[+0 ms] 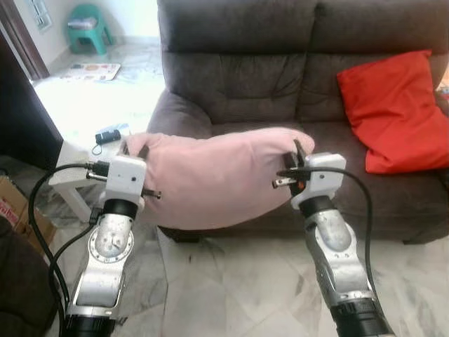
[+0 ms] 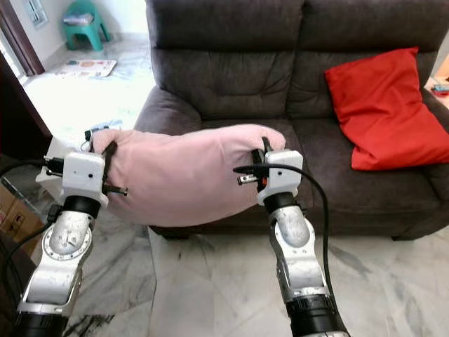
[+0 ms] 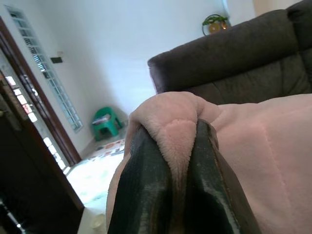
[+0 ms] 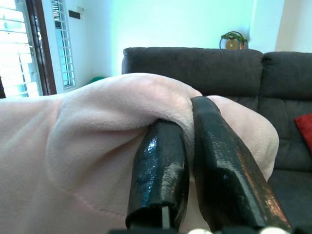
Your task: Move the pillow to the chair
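Pillow point(image 1: 221, 175), pink and soft, hangs mid-frame in front of the dark sofa point(image 1: 280, 77), lifted off it. The left hand point(image 1: 133, 152) pinches one end between closed fingers and the right hand point(image 1: 299, 157) pinches the other. Pickup looks done; the carry to a chair, perhaps the green one point(image 1: 89, 27) at upper left, remains.

Dark grey sofa point(image 1: 280, 77) with red cushion point(image 1: 396, 109), pale marble floor point(image 1: 231, 288), green stool point(image 1: 89, 27) beyond.
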`<state>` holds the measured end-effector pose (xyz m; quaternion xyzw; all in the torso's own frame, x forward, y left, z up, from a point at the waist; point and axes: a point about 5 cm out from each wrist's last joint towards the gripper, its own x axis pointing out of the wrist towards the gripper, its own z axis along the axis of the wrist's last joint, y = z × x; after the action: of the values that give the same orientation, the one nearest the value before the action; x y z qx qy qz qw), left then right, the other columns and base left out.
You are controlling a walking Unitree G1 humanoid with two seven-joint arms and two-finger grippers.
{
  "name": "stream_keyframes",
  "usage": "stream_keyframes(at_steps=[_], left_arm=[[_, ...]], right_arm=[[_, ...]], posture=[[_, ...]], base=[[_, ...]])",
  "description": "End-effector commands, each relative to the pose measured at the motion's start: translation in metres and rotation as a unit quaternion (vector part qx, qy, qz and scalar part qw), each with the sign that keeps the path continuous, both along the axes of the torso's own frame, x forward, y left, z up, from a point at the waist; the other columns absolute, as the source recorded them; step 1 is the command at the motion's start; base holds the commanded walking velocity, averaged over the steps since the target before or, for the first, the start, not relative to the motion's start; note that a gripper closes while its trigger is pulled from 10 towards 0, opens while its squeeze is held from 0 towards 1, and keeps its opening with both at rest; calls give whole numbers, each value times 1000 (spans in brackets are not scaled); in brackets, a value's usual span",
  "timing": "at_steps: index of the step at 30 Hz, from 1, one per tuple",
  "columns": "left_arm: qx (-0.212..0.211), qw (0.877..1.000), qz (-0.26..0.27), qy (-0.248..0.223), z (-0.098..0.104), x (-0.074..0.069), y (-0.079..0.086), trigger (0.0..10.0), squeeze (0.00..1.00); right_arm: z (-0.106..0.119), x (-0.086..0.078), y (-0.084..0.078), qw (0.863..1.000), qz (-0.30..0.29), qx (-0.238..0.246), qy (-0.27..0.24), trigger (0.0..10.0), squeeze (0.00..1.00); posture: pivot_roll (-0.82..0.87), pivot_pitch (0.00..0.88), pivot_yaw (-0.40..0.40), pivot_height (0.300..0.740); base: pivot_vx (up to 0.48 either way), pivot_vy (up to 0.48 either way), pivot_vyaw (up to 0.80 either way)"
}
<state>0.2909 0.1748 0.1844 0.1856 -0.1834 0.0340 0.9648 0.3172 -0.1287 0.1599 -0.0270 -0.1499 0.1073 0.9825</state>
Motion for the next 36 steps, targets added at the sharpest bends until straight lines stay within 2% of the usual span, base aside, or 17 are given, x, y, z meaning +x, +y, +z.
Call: stream_keyframes(at_steps=[1, 8, 31, 36], left_arm=[[15, 999, 0, -41, 17, -2, -3, 10000, 0], [25, 998, 9, -50, 22, -2, -6, 10000, 0], [13, 998, 9, -53, 24, -2, -8, 10000, 0], [8, 999, 10, -53, 24, -2, -8, 10000, 0]], right_arm=[[24, -3, 9, 998, 17, 3, -55, 10000, 0], [27, -7, 12, 998, 21, 9, -56, 10000, 0], [33, -4, 15, 998, 26, 16, -54, 10000, 0], [32, -5, 16, 998, 28, 13, -53, 10000, 0]], posture=[[65, 2, -10, 740], [62, 0, -9, 740], [64, 17, -19, 740], [63, 20, -19, 740]], base=[[0, 0, 0], [0, 0, 0], [269, 0, 0], [278, 0, -290]])
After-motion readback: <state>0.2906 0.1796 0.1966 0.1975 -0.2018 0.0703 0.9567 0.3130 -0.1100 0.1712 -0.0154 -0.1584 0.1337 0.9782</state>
